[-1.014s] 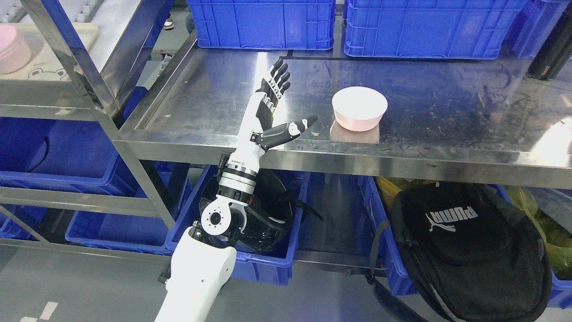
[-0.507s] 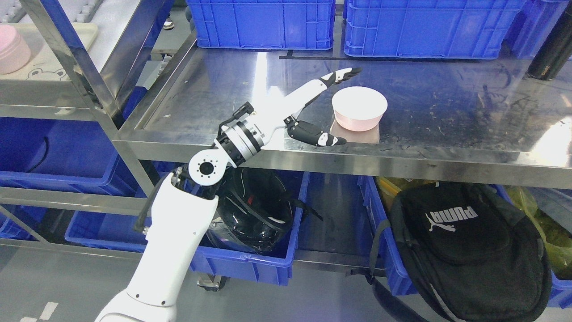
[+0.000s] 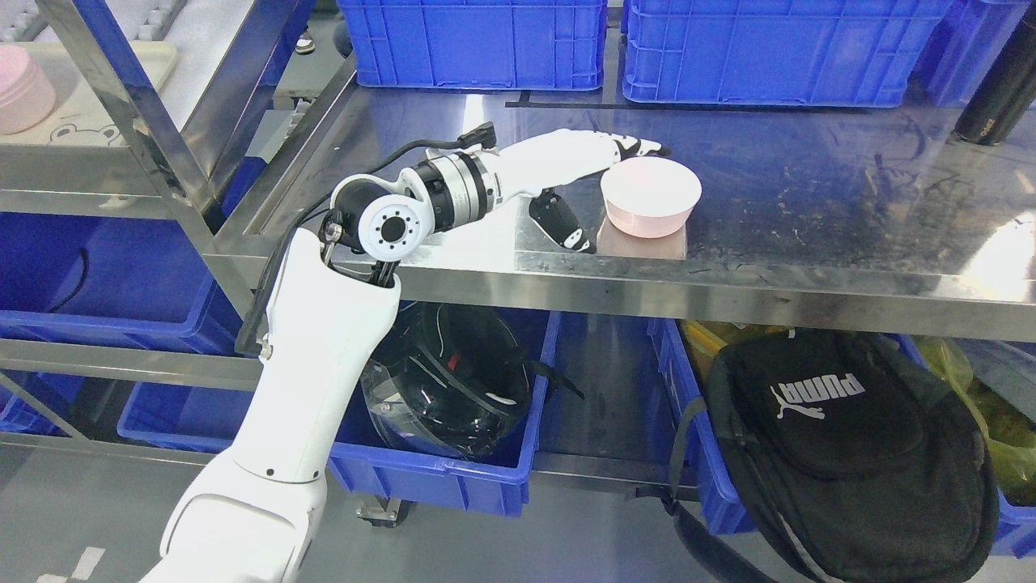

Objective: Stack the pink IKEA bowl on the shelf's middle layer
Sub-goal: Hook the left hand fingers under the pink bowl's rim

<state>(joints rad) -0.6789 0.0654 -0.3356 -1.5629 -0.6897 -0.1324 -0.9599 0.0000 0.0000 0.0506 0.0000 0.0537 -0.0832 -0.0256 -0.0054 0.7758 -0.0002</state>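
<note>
Now left hand beside pink bowl

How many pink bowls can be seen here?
2. One pink bowl sits upright on the steel shelf, beside the robot's left hand. Another pink one shows at the far upper left, cut by the picture's edge.

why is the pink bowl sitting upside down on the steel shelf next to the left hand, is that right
Not quite: the head view shows the pink bowl sitting upright, its open mouth facing up. The rest holds: it is on the steel shelf next to the left hand.
</note>
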